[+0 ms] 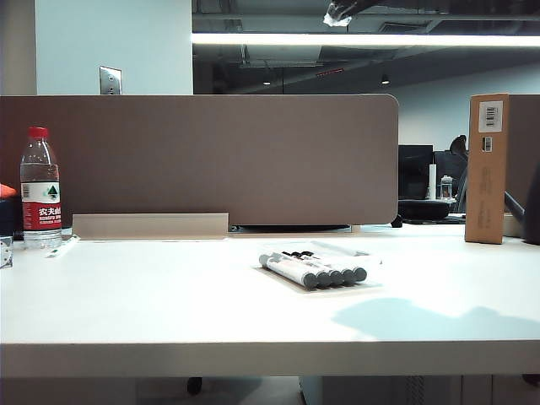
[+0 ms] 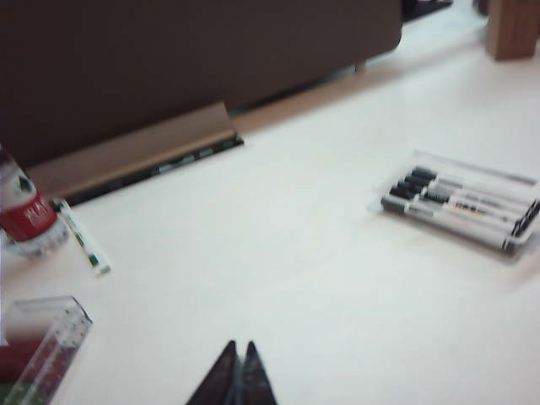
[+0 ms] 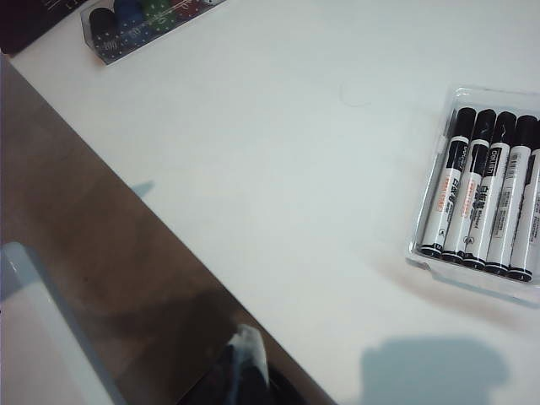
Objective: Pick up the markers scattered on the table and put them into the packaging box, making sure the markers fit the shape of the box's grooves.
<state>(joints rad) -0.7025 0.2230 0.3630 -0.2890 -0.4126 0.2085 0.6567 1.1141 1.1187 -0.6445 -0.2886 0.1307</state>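
Note:
Several markers (image 1: 308, 272) with white barrels and black caps lie side by side in the clear packaging box (image 1: 339, 250) right of the table's middle. The right wrist view shows them (image 3: 481, 190) in a neat row inside the tray (image 3: 481, 94). My right gripper (image 3: 245, 353), shut and empty, has a pale tip. It hangs high over the brown partition, seen at the top of the exterior view (image 1: 340, 13). My left gripper (image 2: 239, 348) is shut on nothing above bare table (image 2: 278, 278), well away from the tray (image 2: 472, 171) and its markers (image 2: 456, 215).
A water bottle (image 1: 40, 190) with a red label stands at the far left, with a thin pen (image 2: 84, 240) beside it. A clear case of coloured pens (image 3: 143, 21) lies near the left edge. A tall brown carton (image 1: 488, 169) stands at the back right. A brown partition (image 1: 202, 156) runs along the back.

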